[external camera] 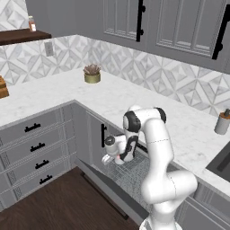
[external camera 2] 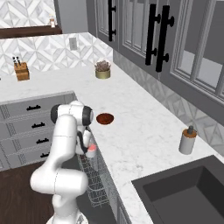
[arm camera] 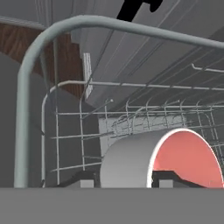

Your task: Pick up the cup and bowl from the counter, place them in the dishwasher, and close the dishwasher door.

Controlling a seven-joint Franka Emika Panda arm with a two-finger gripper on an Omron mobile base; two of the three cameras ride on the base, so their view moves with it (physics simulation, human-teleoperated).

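Hand view: jaws (arm camera: 127, 180) clamped on the cup (arm camera: 159, 159), hanging just above the dishwasher rack (arm camera: 131, 118). Bowl (external camera 2: 105, 118) waits on the counter (external camera 2: 144, 131) beyond; door (external camera: 105, 186) lies open below.

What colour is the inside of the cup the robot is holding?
Salmon pink inside the cup, with a light grey outside. The hand view shows it best.

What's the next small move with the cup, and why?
Probably lower slightly and open the gripper. It holds the cup over the dishwasher's wire rack, above the dropped door; the bowl waits on the counter.
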